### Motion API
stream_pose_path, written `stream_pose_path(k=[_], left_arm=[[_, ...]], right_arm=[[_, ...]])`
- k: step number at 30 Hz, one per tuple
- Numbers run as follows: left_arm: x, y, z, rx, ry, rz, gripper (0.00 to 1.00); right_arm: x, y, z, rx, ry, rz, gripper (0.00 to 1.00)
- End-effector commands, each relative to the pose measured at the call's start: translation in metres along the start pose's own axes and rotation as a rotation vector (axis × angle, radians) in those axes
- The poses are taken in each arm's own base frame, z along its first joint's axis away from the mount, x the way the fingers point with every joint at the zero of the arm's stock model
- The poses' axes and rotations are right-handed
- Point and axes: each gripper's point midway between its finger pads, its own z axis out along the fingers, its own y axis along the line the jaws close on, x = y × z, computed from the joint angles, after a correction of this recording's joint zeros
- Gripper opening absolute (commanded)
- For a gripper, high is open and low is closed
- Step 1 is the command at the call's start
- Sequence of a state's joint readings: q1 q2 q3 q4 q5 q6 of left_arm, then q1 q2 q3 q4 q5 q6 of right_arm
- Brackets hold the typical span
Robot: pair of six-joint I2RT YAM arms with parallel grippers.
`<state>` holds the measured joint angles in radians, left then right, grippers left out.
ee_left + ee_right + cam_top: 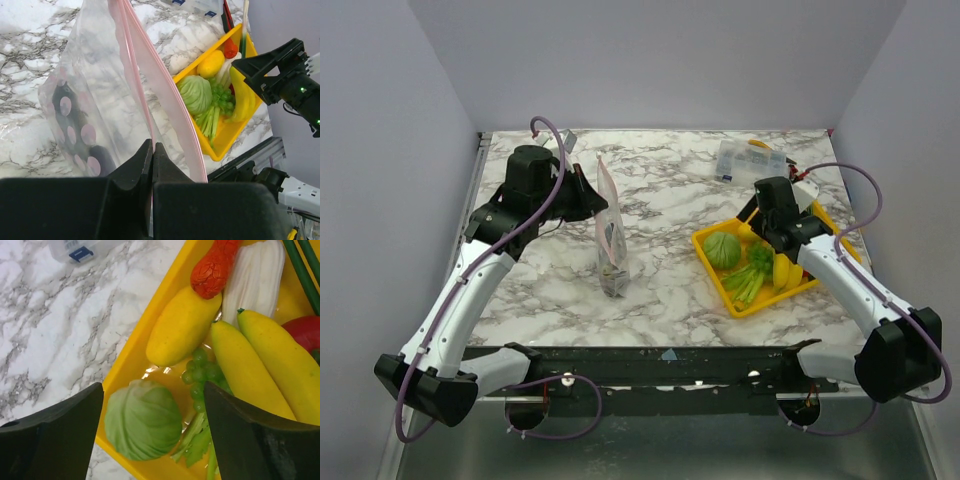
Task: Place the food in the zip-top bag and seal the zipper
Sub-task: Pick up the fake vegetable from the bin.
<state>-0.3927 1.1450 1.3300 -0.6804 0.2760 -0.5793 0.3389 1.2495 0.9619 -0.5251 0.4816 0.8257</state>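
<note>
Between left jaws, apparently: zip-top bag (95,90)

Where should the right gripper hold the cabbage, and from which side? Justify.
Grip the cabbage across its round middle, coming down from above. It is a ball in the tray's corner, with the wall on one side and grapes on the other, so the top looks freest; the open right gripper hangs over it.

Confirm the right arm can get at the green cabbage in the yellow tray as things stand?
Probably yes. The right gripper hangs open above the yellow tray, and the cabbage lies uncovered between its fingers, with grapes and celery beside it.
</note>
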Motion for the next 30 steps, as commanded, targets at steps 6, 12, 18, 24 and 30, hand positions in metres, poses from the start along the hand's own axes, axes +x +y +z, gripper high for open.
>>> stream_pose_path(k=[6,12,18,24,30], left_arm=[[0.007,0.001,0.005,0.023,0.016,0.028,0.0],[0.008,0.0,0.003,0.034,0.019,0.032,0.0],[0.01,-0.001,0.003,0.042,0.023,0.035,0.0],[0.009,-0.002,0.003,0.044,0.022,0.039,0.0],[0.009,-0.003,0.001,0.049,0.017,0.042,0.0]], right_arm=[[-0.05,-0.016,0.041,0.172,-0.163,0.137,0.83],[-0.062,-0.04,0.083,0.26,-0.15,0.021,0.83],[-0.052,-0.046,0.11,0.259,-0.068,-0.005,0.81],[-0.047,-0.045,0.123,0.253,-0.07,-0.013,0.73],[-0.042,-0.047,0.126,0.26,-0.062,0.021,0.55]])
